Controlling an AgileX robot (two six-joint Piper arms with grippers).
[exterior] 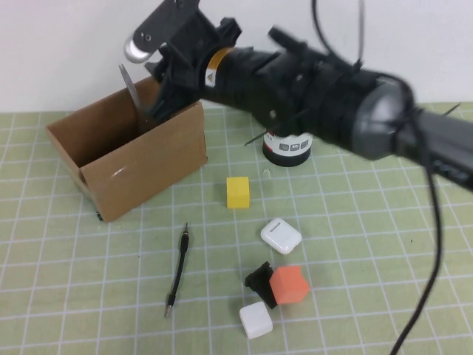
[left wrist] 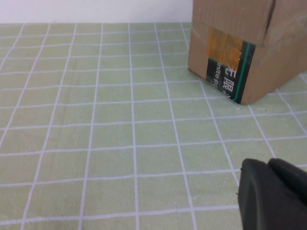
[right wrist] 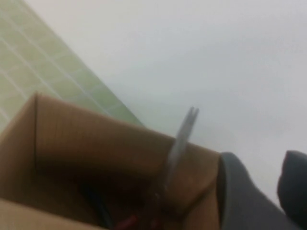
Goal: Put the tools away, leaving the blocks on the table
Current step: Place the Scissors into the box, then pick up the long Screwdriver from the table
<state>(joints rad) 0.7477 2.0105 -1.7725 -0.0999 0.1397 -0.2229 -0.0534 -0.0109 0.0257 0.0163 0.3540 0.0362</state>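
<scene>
The red-handled scissors (exterior: 131, 87) stand in the cardboard box (exterior: 144, 159), blades sticking up above its rim. In the right wrist view the scissors (right wrist: 180, 139) lean against the box's inner wall (right wrist: 86, 143), red handles down. My right gripper (exterior: 159, 100) hovers over the box's far right corner; it is open (right wrist: 259, 165) and empty, beside the scissors. A dark item (right wrist: 93, 203) lies in the box; I cannot tell whether it is the driver. The thin black rod (exterior: 177, 270) lies on the table (exterior: 369, 222). My left gripper (left wrist: 268, 165) is shut and empty, low over the table.
The orange block (exterior: 289, 285), white block (exterior: 256, 319) and black chunk (exterior: 259, 279) sit at front centre, the yellow block further back. A white rounded case (exterior: 280, 235) lies between them. A round black-and-white object (exterior: 288, 148) stands under my right arm. The box's corner (left wrist: 230, 48) shows in the left wrist view.
</scene>
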